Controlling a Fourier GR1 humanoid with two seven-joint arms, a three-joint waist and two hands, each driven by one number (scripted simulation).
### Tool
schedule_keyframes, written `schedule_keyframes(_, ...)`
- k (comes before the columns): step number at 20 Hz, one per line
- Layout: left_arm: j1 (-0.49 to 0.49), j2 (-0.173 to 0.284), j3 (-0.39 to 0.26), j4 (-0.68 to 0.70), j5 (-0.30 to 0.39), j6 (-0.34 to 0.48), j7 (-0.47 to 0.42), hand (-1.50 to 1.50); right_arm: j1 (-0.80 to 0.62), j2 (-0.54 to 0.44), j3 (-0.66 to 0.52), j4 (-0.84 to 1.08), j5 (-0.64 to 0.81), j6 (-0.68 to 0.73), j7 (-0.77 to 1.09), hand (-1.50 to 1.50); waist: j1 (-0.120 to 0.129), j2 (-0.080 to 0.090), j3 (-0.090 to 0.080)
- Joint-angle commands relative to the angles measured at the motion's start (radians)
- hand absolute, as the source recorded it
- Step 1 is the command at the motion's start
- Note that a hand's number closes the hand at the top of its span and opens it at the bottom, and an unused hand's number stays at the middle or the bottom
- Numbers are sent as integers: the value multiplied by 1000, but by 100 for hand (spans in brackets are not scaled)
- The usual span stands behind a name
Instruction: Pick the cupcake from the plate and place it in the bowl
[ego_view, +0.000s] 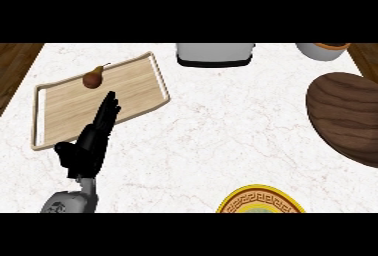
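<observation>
White marble covers the table (221, 145), with dark wood flooring showing at its far corners. At the left lies a pale wooden tray (66, 107) carrying a small brown pear (93, 78) near its far edge. The left hand (92, 142) rests over the tray's near rim, fingers (109, 106) straight and pressed together, holding nothing. The right hand is out of sight. Further right, along the far edge, stand a grey appliance (215, 54) and a pale pot (325, 50). At the near edge sits a yellow plate (235, 202) with a patterned border, cut off by the view; no cupcake can be seen on it, so its look cannot be told. A cupcake would probably be light, soft and easily crushed, best taken by the wrapper's sides. The dark wooden bowl (347, 117) lies at the far right.
</observation>
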Motion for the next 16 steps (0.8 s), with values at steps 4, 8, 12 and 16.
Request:
schedule_keyframes(4,-58,3,38,95,17,-24,-48,0,-233,-79,34,19,-110,-73,323,150,20,6,0)
schedule_keyframes(8,-37,11,34,51,19,-32,-16,0,-309,-83,44,166,123,-87,236,150,26,6,2)
schedule_keyframes(12,-57,-22,-7,51,0,-26,-34,0,-459,-157,136,303,291,-178,245,150,52,13,2)
schedule_keyframes(16,-84,-13,5,25,9,-28,27,0,-574,-73,313,464,484,-264,143,150,50,11,3)
